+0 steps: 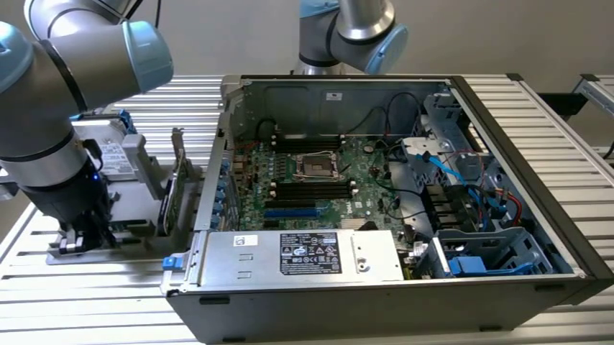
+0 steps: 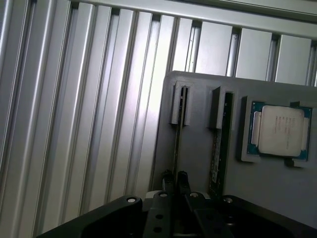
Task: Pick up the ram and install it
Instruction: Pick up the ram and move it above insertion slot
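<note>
The ram [image 2: 177, 144] stands on edge in a slot of a grey holder [image 2: 198, 173], seen as a thin dark strip. My gripper [image 2: 175, 180] is over its near end, with one dark finger on each side, shut on the stick. In the exterior view the gripper [image 1: 82, 241] is down at the holder [image 1: 129, 215], to the exterior view's left of the open computer case [image 1: 384, 287]. The black memory slots [image 1: 312, 190] lie on the motherboard inside the case, beside the processor socket [image 1: 317, 167].
A second green memory stick [image 2: 218, 148] sits in the neighbouring slot, and a processor chip [image 2: 280, 131] lies in a recess beside it. An upright expansion card [image 1: 177, 180] stands between holder and case. A power supply [image 1: 302, 255] and cables [image 1: 461, 194] crowd the case. Another arm's base [image 1: 350, 29] stands behind.
</note>
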{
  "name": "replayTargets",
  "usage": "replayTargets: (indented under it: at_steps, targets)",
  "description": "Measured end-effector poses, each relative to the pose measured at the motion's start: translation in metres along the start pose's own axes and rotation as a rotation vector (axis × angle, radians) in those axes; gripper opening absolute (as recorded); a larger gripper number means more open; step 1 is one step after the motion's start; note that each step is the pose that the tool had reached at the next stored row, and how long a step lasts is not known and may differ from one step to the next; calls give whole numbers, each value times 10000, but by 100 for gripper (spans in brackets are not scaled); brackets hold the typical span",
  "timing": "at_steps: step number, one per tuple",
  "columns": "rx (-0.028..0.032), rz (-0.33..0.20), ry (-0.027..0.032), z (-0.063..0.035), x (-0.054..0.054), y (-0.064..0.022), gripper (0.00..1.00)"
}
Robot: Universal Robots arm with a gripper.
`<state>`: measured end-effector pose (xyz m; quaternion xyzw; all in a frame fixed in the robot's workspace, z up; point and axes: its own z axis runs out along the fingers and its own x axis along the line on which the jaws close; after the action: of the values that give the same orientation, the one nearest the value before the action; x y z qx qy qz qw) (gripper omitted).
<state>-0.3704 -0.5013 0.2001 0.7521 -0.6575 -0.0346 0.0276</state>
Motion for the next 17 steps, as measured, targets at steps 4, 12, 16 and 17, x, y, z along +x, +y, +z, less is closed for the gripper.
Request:
replayTargets:
  at_steps: [4,12,16,17]
  targets:
    - [-6,11,-3,-23,0,-1,14]
    - [-11,51,-8,-76,0,-3,14]
    - [-10,77,-11,-117,0,-2,14]
    - [-10,84,-11,-127,0,-2,14]
